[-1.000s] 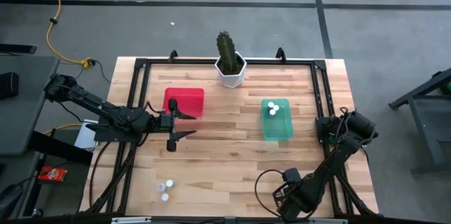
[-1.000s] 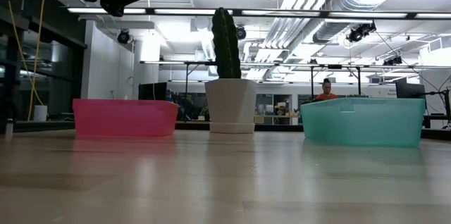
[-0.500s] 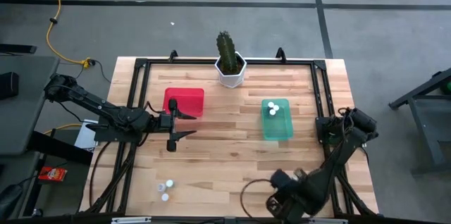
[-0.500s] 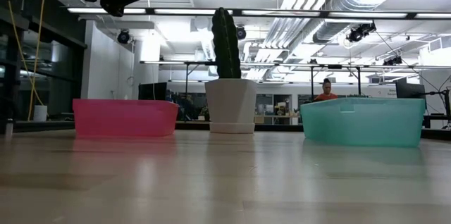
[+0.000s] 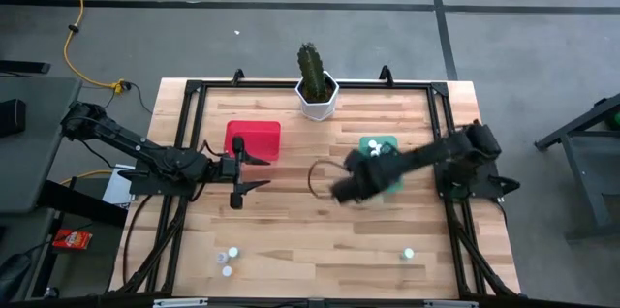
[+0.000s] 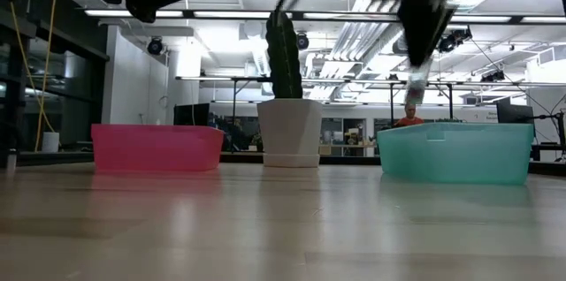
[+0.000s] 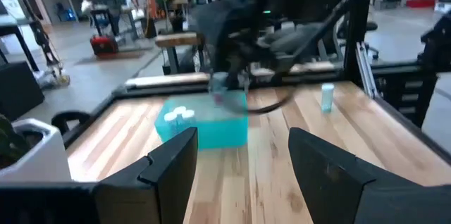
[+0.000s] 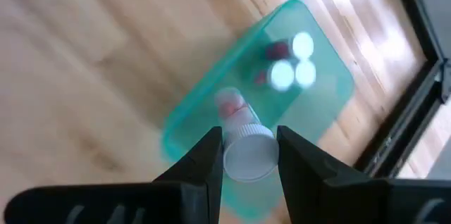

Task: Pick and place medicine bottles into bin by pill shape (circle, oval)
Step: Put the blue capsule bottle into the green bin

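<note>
My right gripper point(image 5: 341, 190) is high over the near left corner of the teal bin point(image 5: 390, 180), pointing down. It is shut on a small medicine bottle point(image 8: 245, 155) with a white cap. It shows in the low view point(image 6: 416, 76) above the bin point(image 6: 455, 153). Three white-capped bottles point(image 8: 292, 65) lie in the bin. One bottle point(image 5: 408, 252) stands on the table at the near right and also shows in the left wrist view point(image 7: 326, 97). More bottles point(image 5: 228, 260) stand at the near left. My left gripper point(image 5: 257, 172) hovers open and empty beside the red bin point(image 5: 254, 139). My right gripper pinches the bottle between its two fingers at the white cap point(image 8: 246, 160), one finger point(image 8: 204, 157) on each side. The fingers come from above, pointing down. The bottle is lifted clear, cap up, and its body point(image 8: 229, 108) hangs below the fingers over the bin.
A white hexagonal pot with a cactus point(image 5: 317, 95) stands at the far middle, between the two bins. A black frame point(image 5: 194, 90) runs round the table. Bare wood lies between the bins and along the near middle point(image 5: 320, 250).
My right gripper has swung from the table's near edge toward the far side and upward, and now sits over the teal bin's near left corner. It has come into the low view from above. One bottle at the near right, hidden before by the arm, now shows.
</note>
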